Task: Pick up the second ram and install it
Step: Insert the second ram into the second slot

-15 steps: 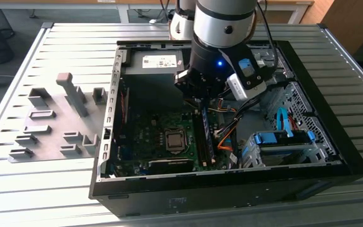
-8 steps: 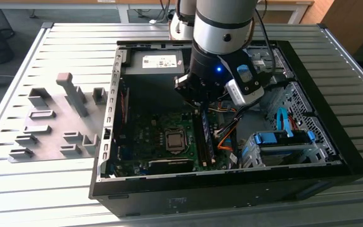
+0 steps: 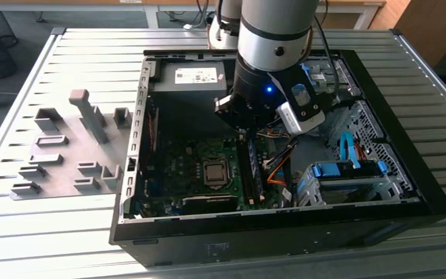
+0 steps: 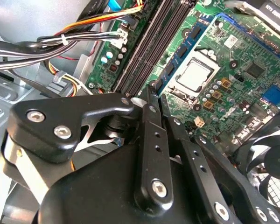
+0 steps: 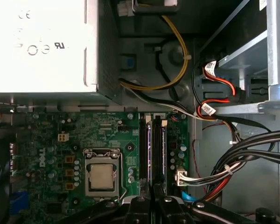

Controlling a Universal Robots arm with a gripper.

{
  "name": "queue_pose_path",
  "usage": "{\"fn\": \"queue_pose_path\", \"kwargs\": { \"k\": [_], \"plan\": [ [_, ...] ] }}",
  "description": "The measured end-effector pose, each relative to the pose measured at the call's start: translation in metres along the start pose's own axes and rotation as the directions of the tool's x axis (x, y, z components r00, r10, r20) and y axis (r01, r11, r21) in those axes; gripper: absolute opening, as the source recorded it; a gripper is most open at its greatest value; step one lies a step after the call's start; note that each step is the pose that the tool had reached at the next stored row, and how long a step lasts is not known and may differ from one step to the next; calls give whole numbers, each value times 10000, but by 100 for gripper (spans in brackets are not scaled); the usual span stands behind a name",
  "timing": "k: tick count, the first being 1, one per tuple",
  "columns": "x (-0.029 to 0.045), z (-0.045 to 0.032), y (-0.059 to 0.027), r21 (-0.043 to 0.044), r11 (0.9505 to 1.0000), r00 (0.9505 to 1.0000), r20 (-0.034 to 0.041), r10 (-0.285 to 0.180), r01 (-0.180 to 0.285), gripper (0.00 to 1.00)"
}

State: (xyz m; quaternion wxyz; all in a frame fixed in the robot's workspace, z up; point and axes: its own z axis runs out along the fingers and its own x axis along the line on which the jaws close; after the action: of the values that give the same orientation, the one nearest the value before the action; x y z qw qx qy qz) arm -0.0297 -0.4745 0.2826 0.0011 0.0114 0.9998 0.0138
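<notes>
hand (image 4: pixel 151 100) | fingers together (grip unclear) | over ram slots (image 5: pixel 152 149) | exterior: grey fixture tray (image 3: pixel 60 151)

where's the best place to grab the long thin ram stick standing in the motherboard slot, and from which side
Take the long thin ram stick by the middle of its top edge, pinching across its two flat faces, straight down from above. It appears to stand on edge in the green motherboard, so that edge is free, while neighbouring slots crowd its sides.
</notes>
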Motion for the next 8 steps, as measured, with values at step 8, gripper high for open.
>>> {"fn": "queue_pose_path", "kwargs": {
  "k": [8],
  "plan": [
    [-30, 144, -3, 3, 10000, 10000, -16, 16, -16, 14]
  ]
}}
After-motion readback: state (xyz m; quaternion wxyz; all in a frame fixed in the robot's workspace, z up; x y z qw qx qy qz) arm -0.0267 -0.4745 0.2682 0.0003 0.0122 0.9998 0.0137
